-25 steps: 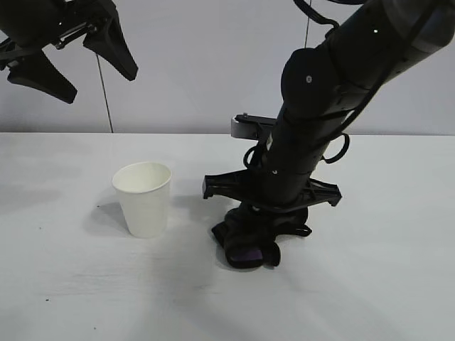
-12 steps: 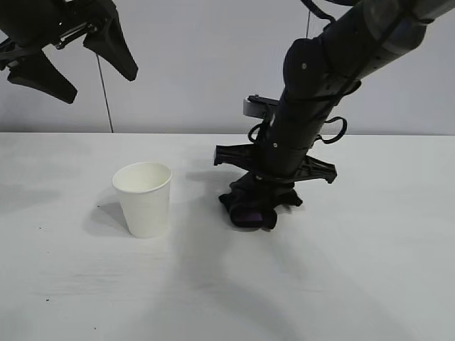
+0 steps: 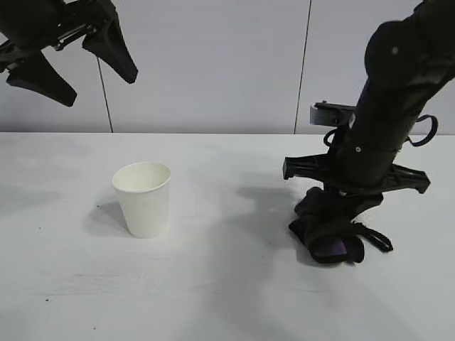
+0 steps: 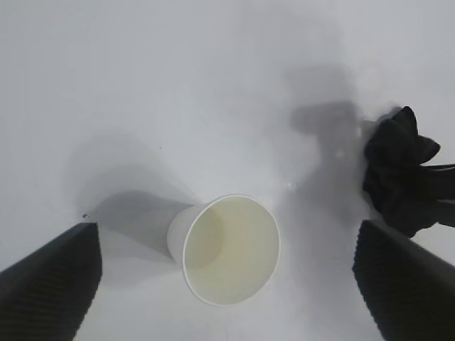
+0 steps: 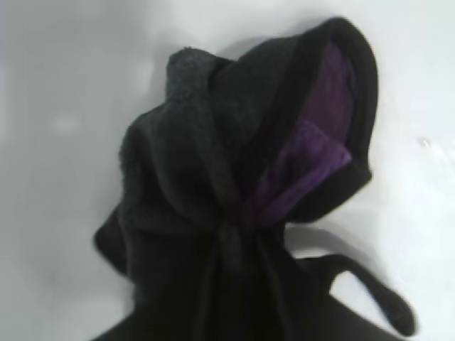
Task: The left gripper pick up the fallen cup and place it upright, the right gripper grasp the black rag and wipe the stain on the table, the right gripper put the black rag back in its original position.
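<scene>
Left gripper point(image 3: 70, 60): up in the upper left of the exterior frame, high off the table, fingers point(image 3: 114, 48) spread wide with nothing between them.
Left gripper, wrist view: two dark finger tips point(image 4: 50, 284) sit at the lower corners, the cup between them far below.
Cup point(image 3: 143, 198): standing upright, mouth up, left of centre on the table point(image 3: 213, 298), casting a shadow to its left.
Open room: broad bare white surface in front of the cup and across the middle, between cup and rag.
Right gripper point(image 3: 340, 227): right of centre, arm leaning down from the upper right corner, head pointing down at the table.
Right gripper grip: opening above the black rag point(image 3: 330, 234), which bunches up beneath it.
Black rag: on the table at lower right, well apart from the cup; purple patch point(image 5: 313, 142) and a thin loop strap point(image 3: 377, 240) poking out to the right.
Back edge: table meets a pale panelled wall point(image 3: 213, 64).
</scene>
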